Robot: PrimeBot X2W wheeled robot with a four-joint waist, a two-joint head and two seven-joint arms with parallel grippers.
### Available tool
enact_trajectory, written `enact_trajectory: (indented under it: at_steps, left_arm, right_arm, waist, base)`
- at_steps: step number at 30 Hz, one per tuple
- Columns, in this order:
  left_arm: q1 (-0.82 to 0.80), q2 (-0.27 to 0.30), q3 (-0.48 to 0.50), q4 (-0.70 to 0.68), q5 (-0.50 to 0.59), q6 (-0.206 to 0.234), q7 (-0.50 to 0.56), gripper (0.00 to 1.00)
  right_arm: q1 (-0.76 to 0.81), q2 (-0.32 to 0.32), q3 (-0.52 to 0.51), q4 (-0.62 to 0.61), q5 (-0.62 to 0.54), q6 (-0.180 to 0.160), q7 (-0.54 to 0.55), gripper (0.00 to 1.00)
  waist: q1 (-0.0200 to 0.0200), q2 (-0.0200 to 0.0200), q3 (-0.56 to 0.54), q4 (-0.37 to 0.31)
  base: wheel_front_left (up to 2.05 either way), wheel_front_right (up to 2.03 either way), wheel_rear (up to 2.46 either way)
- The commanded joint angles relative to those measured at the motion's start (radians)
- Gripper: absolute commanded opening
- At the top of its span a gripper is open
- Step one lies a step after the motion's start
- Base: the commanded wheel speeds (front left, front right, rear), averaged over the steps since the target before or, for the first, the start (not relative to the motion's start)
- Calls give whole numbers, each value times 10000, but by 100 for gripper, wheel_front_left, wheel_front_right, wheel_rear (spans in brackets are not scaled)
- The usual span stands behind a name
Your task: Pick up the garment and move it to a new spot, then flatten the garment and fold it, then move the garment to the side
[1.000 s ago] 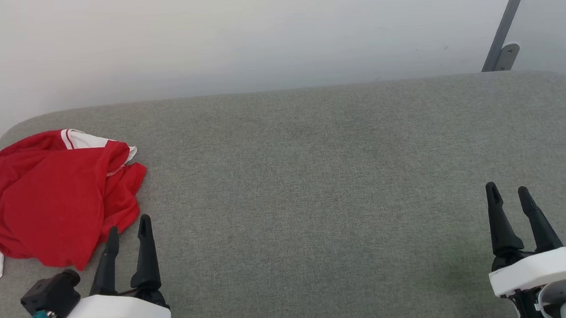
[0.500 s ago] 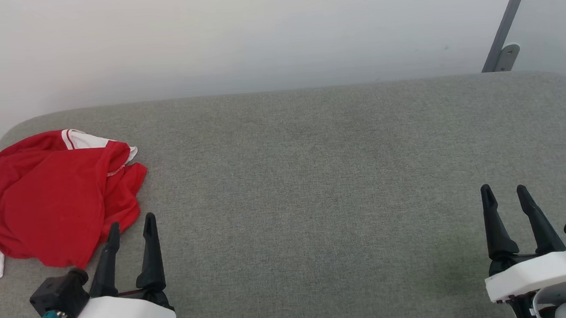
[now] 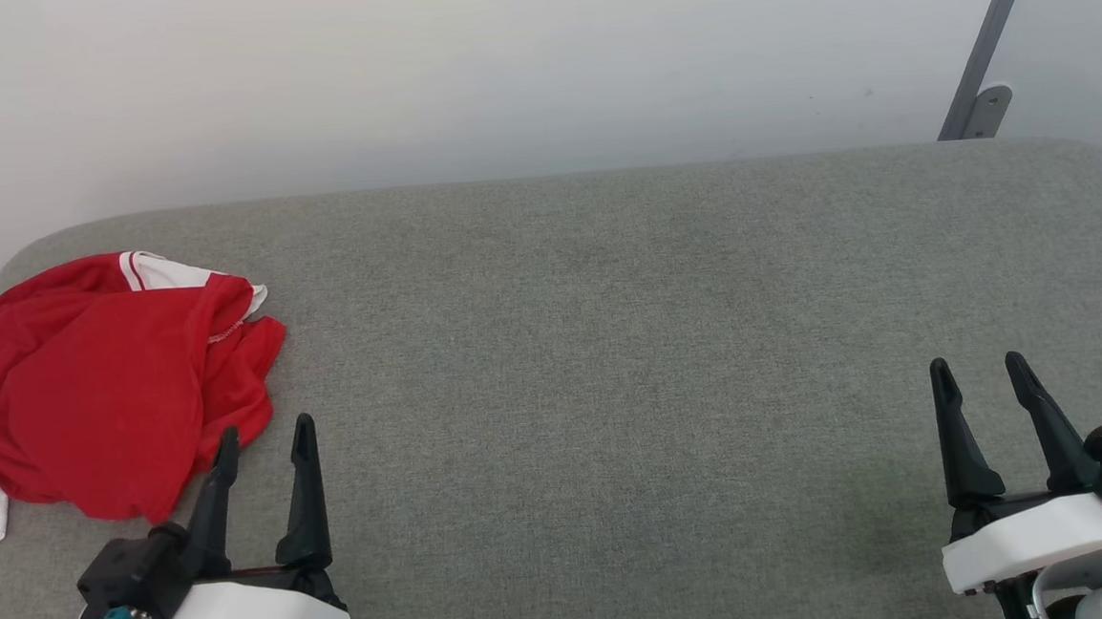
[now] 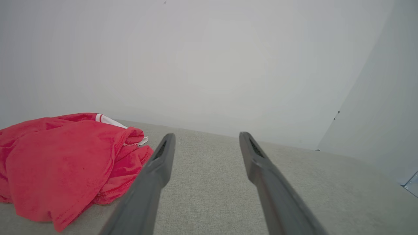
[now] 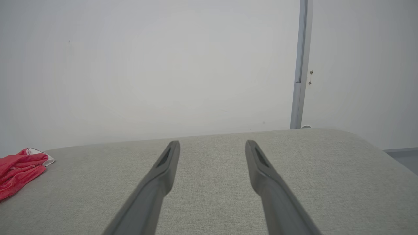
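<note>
Lying crumpled at the far left end of the grey surface (image 3: 611, 344), the red shirt (image 3: 87, 395) sits just ahead and to the left of the left end effector (image 3: 265, 427), whose two dark fingers stand wide apart and hold nothing, the outer one close beside the cloth's nearest corner. The right end effector (image 3: 976, 361), equally spread and empty, hovers well apart at the opposite end. The heap seems to run from near-left to far-right, with white striped trim at its far edge. By position, the left arm looks the one placed for the pickup, needing a short reach forward and leftward
</note>
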Motion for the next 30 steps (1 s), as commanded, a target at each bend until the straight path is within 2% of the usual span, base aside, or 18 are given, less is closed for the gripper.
enact_trajectory:
  at_steps: [1, 20, 30]
  left_arm:
    - [77, 33, -25, -90, 273, -26, -108, 100]
    - [217, 118, -178, -153, 1182, -34, -451, 100]
    - [177, 125, -186, -41, 979, -35, -451, 100]
  right_arm:
    - [72, -33, 14, -119, -245, 49, -120, 100]
    - [231, -118, 70, -448, -1588, 52, -460, 100]
    - [292, -108, 117, -527, -1563, 52, -455, 100]
  waist:
    - [0, 0, -1, 2]
    - [0, 0, -4, 49]
    - [0, 0, -23, 118]
  base:
    - [0, 0, 0]
    - [0, 0, 0]
    - [0, 0, 0]
